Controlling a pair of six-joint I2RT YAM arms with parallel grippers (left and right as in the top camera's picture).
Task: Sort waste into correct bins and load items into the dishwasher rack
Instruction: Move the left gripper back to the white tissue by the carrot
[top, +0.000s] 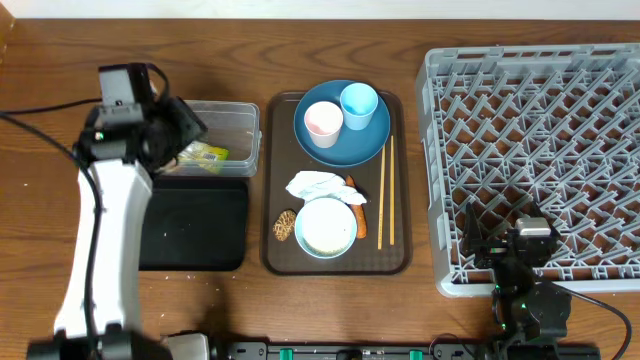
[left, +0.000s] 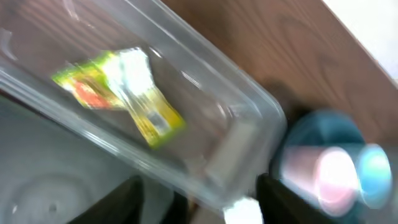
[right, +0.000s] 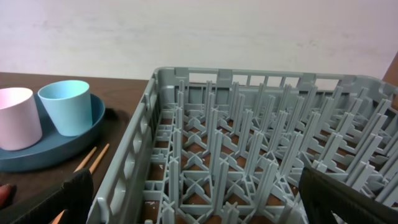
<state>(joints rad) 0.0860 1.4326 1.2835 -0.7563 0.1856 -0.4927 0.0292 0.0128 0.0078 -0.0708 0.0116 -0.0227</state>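
As the left claw (top: 188, 128) is poised over the tub (top: 243, 112), its jaws are parted and nothing is gripped; a yellow-green wrapper (top: 203, 154) is seen in the tub just ahead of its fingers. To that claw's right, paper (top: 315, 184), a bowl (top: 326, 227), a plate (top: 372, 148) bearing a pink cup (top: 322, 122) and a blue cup (top: 358, 100), and chopsticks (top: 385, 190) are carried on a brown tray (top: 272, 180). The right claw (top: 503, 240) is spread wide, empty, at the near wall of the rack (top: 540, 130), which stretches ahead of it.

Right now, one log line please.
left gripper: open over clear tub | wrapper: in tub | right gripper: open, at rack | plate: on brown tray
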